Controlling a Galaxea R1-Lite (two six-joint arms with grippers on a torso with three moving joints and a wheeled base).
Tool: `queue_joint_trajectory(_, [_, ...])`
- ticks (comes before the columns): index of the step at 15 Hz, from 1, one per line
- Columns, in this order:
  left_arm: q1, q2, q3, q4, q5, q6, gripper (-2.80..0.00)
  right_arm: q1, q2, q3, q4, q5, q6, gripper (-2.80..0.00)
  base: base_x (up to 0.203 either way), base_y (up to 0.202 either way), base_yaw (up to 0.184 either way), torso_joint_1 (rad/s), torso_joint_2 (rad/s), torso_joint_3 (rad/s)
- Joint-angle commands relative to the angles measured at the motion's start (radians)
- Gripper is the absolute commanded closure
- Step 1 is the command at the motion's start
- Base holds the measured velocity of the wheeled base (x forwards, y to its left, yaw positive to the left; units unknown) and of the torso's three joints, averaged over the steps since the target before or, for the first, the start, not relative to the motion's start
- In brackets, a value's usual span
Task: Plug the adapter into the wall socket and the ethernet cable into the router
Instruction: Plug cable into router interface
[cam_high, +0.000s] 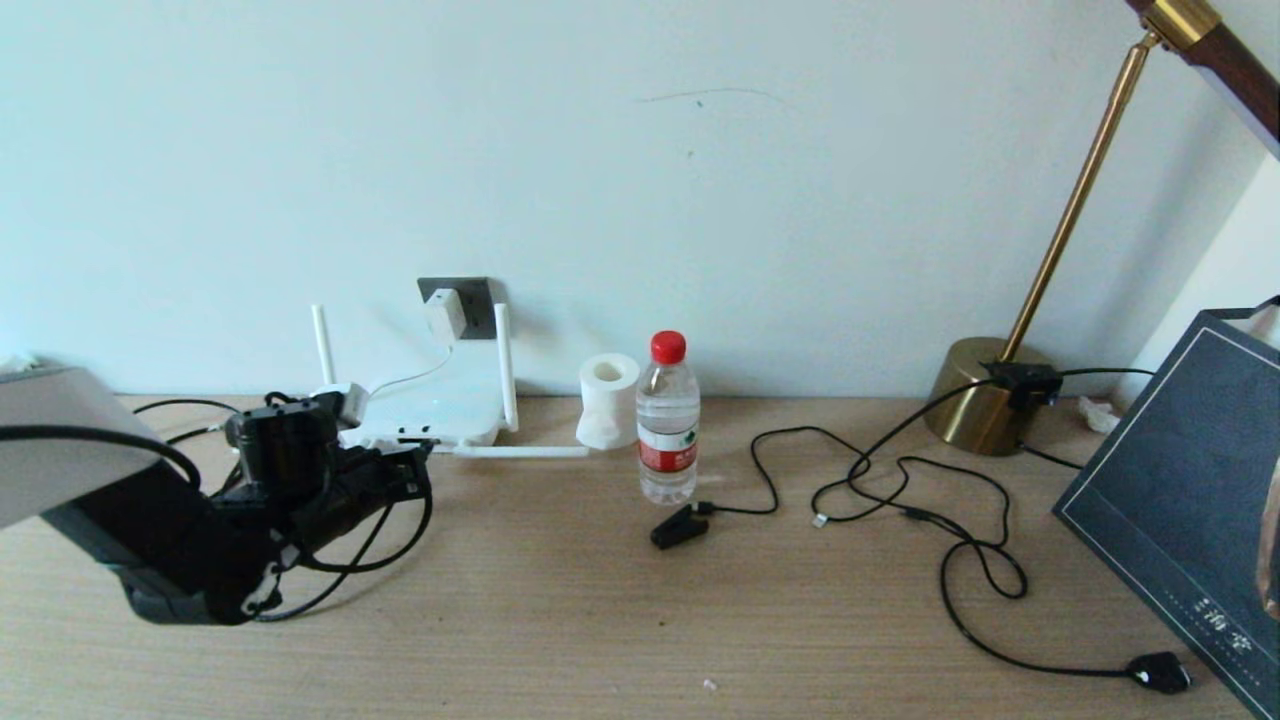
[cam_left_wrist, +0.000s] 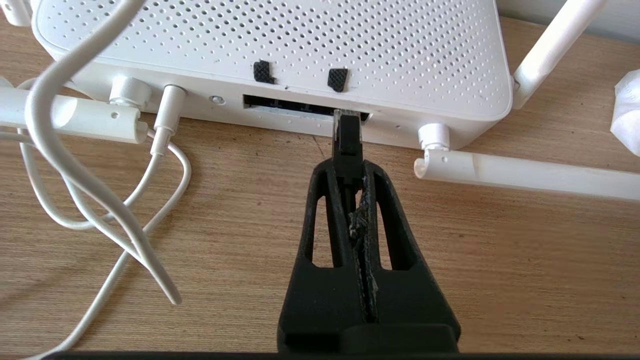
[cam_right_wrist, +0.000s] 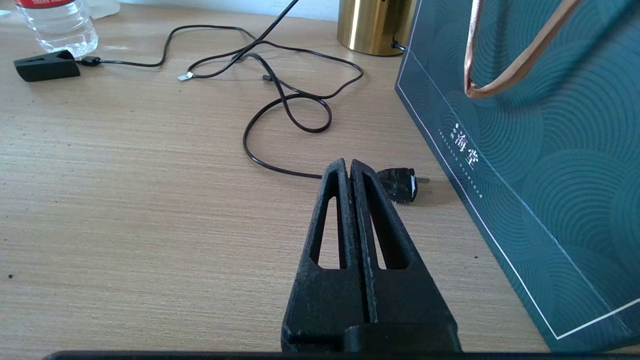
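- Ethernet cable (cam_left_wrist: 346, 145): black boot pinched between the closed fingers of the left gripper (cam_left_wrist: 348, 172); clear plug tip sits at the mouth of a dark port on the router (cam_left_wrist: 280, 50), at the right end of the port row in the left wrist view. Whether the tip is fully seated cannot be told.
- Router lies flat against the wall; two antennas folded down on the table, two upright. Thin white cord (cam_left_wrist: 165, 115) already in its power jack.
- Adapter (cam_high: 446, 313): sits in the wall socket (cam_high: 470, 305) above the router, so that half of the task looks done.
- Right gripper (cam_right_wrist: 350, 172): fingers pressed together, holding nothing, hovering over the table near a black plug (cam_right_wrist: 400, 184). Idle.
- Risks, as judged: the plug appears slightly off the port's line, so pushing could catch its tip on the port edge or bend it. The light router could slide toward the wall under the push. Slack black cable looped by the left arm could snag and pull the plug out on retreat.
- Surface: pale wood-grain table (cam_high: 560, 620), white wall behind.
- Around: water bottle (cam_high: 667, 420), tissue roll (cam_high: 608, 400), brass lamp (cam_high: 985, 395), dark green bag (cam_high: 1180, 500), loose black cords (cam_high: 900, 490).
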Motion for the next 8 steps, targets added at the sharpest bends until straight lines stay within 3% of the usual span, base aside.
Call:
queue_joint_trajectory(1, [-0.001,0.001,-0.009,-0.007,-0.001,-0.001,0.00,0.000,0.001,0.000,0.000,0.000,-0.001,0.00,0.000,0.000,0.000,0.000,0.00,0.000])
queue_joint_trajectory(8, [-0.002,0.000,-0.011,-0.007,0.000,0.007,0.00,0.000,0.001,0.000,0.000,0.000,-0.001,0.00,0.000,0.000,0.000,0.000,0.00,0.000])
